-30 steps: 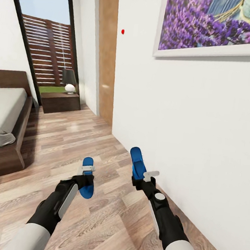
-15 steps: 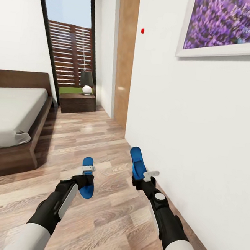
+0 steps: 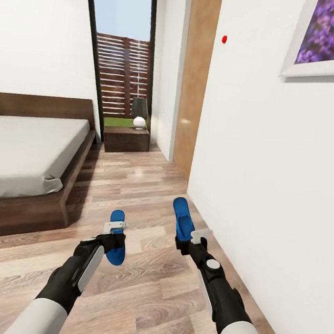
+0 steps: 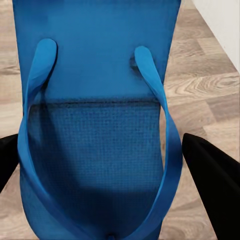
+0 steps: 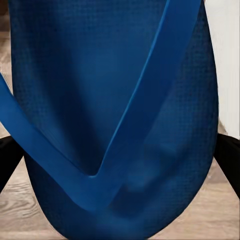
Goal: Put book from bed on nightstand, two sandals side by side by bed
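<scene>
Sandals [image 3: 117, 236] [image 3: 182, 218] clamped in both tools, bed [image 3: 29, 155] edge left, floor [image 3: 134, 184] open ahead

White walls [image 3: 270, 162]; pale wood-plank floor [image 3: 139, 282]. Tall dark-framed window [image 3: 119, 54] showing a slatted fence outside. Brown door [image 3: 197, 77] on the right. Framed lavender picture [image 3: 332, 40]. Table lamp [image 3: 139, 111] beneath the window.

Bright, even daylight from the window [image 3: 122, 54] ahead; soft shadow beside the bed [image 3: 28, 163], faint sheen on the floor [image 3: 139, 287]. Sharp throughout, wrist close-ups slightly soft.
</scene>
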{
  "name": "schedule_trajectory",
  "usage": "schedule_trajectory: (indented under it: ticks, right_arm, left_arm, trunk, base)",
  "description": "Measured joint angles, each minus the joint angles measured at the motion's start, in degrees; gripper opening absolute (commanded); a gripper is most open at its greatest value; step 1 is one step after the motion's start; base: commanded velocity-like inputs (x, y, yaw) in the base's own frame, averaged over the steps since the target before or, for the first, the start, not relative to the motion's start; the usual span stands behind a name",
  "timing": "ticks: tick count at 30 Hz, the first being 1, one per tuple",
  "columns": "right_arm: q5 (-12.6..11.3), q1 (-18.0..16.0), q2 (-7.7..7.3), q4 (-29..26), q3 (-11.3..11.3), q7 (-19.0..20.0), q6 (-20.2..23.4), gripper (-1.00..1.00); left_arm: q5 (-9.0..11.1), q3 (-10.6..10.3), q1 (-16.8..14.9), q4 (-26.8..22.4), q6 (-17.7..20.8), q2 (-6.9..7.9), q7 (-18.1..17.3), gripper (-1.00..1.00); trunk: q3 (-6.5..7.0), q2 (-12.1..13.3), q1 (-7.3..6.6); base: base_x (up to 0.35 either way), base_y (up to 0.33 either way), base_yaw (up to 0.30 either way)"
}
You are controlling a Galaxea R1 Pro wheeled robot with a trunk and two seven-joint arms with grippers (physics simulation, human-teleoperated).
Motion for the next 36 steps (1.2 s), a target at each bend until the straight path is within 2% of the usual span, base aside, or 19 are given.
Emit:
schedule_trajectory:
  ticks: [9,18,27,36]
  right_arm:
    - [0.08,0.0,0.0,-0.02,0.02,0.02,0.1,-1.0]
    - [0.02,0.01,-0.01,-0.05,0.03,0.16,0.04,-1.0]
    - [0.01,0.01,0.0,-0.02,0.02,0.27,0.09,-1.0]
    - [0.03,0.01,-0.01,0.0,0.03,0.12,0.02,-1.0]
  left_arm:
    - [-0.01,0.03,0.0,0.02,-0.02,0.0,0.0,-1.0]
    - [0.05,0.12,-0.01,0.03,-0.02,0.06,0.0,-1.0]
    - [0.0,0.13,-0.01,0.02,-0.02,0.08,0.0,-1.0]
    - [0.06,0.15,-0.01,0.03,-0.02,0.08,0.0,-1.0]
  trunk:
    - [0.0,0.0,0.0]
    - [0.0,0.0,0.0]
    - [0.0,0.0,0.0]
    - [0.0,0.0,0.0]
  base:
    - [0.327,-0.042,0.247]
    - [0.327,-0.052,0.02]
    - [0.326,-0.077,0.155]
    - [0.325,-0.007,0.012]
